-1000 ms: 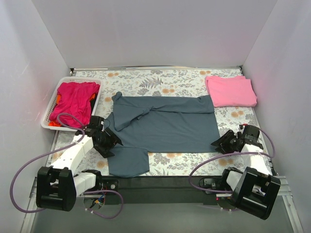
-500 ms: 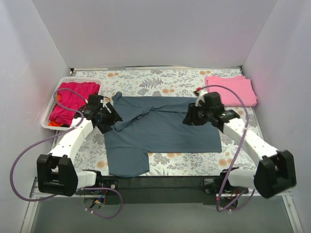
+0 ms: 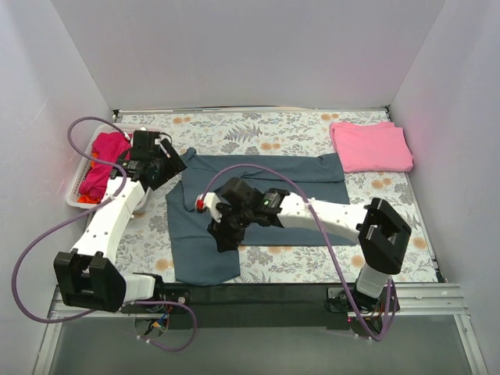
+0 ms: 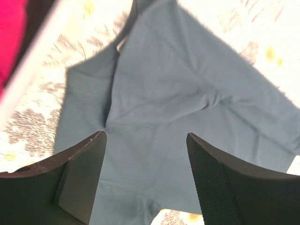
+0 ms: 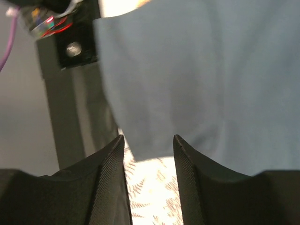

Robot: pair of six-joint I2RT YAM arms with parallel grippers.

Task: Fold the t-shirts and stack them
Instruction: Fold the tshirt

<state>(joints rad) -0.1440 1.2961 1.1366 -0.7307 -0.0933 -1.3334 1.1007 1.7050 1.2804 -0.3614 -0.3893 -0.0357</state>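
I see the slate t-shirt (image 3: 266, 176) (image 4: 178, 93) (image 5: 197, 70) spread flat across the middle of the tabletop (image 3: 273, 129). My left tool (image 3: 166, 168) (image 4: 145, 138) hangs wide open over its far-left sleeve. My right tool (image 3: 221, 234) (image 5: 147, 140), fingers apart and empty, sits above its near-left part. The pink t-shirt (image 3: 371, 147) lies folded at the far right.

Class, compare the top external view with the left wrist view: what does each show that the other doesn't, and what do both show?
Only the top external shows the folded pink t-shirt, both arms, and the right tool over the blue-grey t-shirt. Only the left wrist shows up close that the left tool is open above that shirt's creased sleeve area. Both share the blue-grey t-shirt, the white basket and the magenta t-shirt.
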